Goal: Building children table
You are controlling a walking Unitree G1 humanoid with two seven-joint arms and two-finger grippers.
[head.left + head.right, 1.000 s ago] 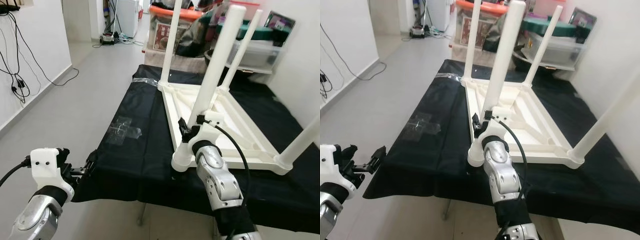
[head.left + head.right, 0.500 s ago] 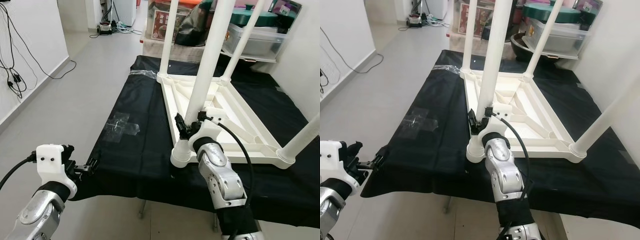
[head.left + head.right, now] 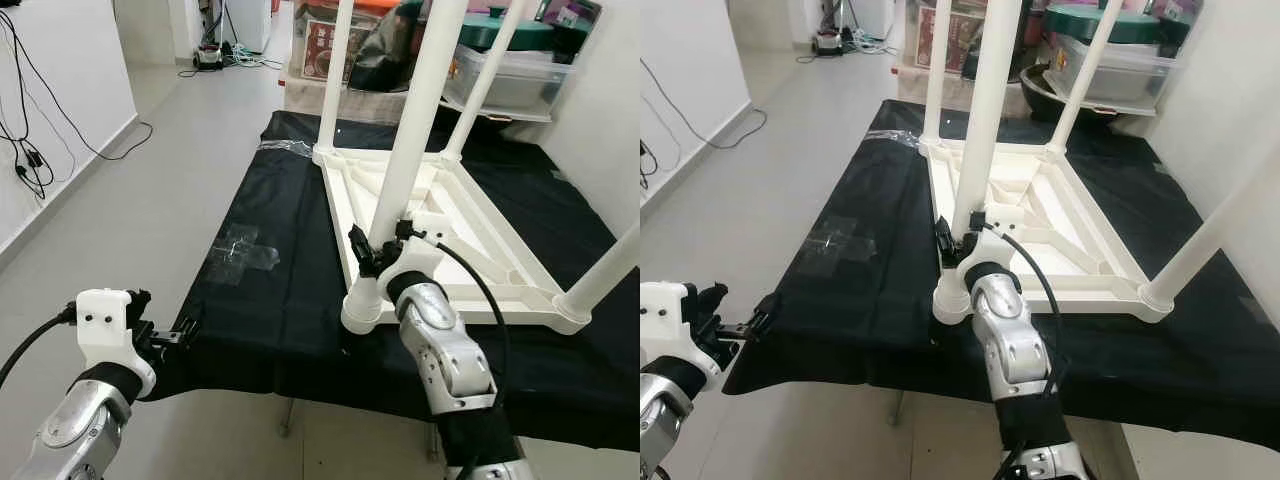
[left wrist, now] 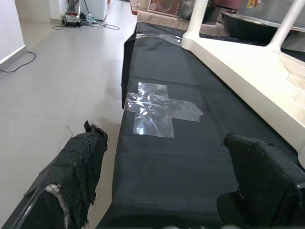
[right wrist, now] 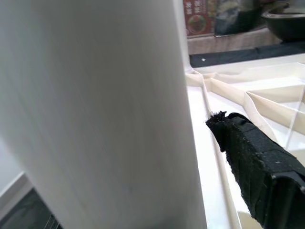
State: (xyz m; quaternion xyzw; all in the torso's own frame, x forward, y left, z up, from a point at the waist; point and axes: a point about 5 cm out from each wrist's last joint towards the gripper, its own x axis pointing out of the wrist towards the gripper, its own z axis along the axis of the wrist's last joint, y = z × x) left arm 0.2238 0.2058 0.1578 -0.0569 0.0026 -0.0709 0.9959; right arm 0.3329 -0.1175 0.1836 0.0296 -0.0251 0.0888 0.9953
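A white children's table (image 3: 480,230) lies upside down on a black-covered bench (image 3: 280,300), its legs pointing up. My right gripper (image 3: 382,245) straddles the near-left leg (image 3: 420,110) just above its socket. It is open: in the right wrist view one black finger (image 5: 252,148) stands a small gap off the leg (image 5: 95,109). The other finger is hidden behind the leg. My left gripper (image 3: 165,325) hovers open and empty at the bench's near left corner, with its fingers (image 4: 81,157) spread over the cloth edge.
A patch of clear tape (image 3: 243,255) is stuck on the cloth left of the table. Storage boxes and a pot (image 3: 510,70) crowd the far end. A white wall (image 3: 620,120) runs along the right. Grey floor (image 3: 130,210) lies open to the left, with cables (image 3: 40,150) on the left wall.
The whole view has shifted as the camera moved. Both grippers keep their places, the right at the leg and the left at the bench corner.
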